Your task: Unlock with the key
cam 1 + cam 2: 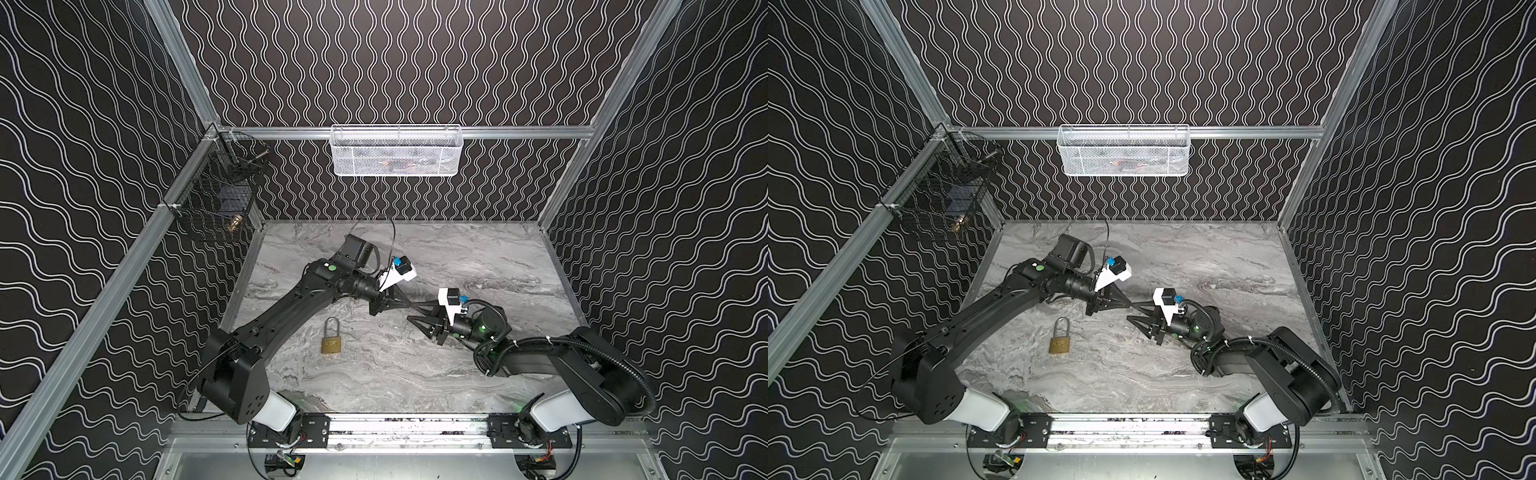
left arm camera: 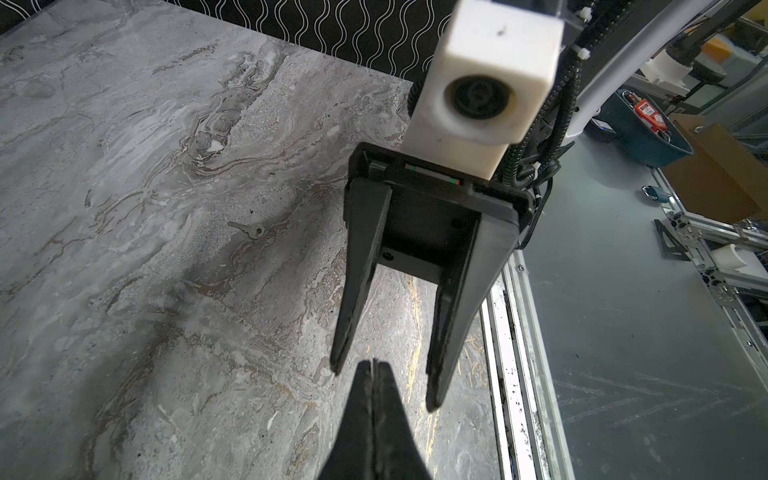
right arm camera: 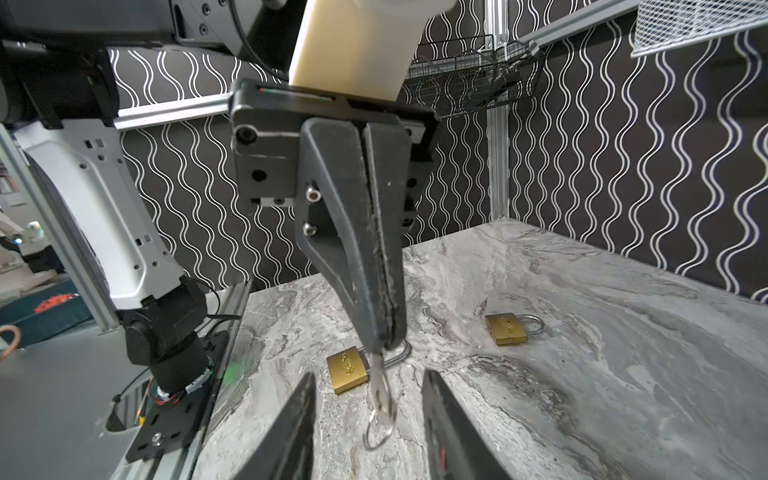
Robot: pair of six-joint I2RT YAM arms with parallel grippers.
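Jutting lengthwise from clamped left gripper (image 3: 388, 341), key (image 3: 377, 376), ring (image 3: 379, 430) toward parted right gripper (image 3: 370, 375).

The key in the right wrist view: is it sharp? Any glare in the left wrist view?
Right wrist view: the key, hanging from the left gripper, looks smeared; the brass padlock behind it is sharp. Left wrist view: the metal rail glares white.
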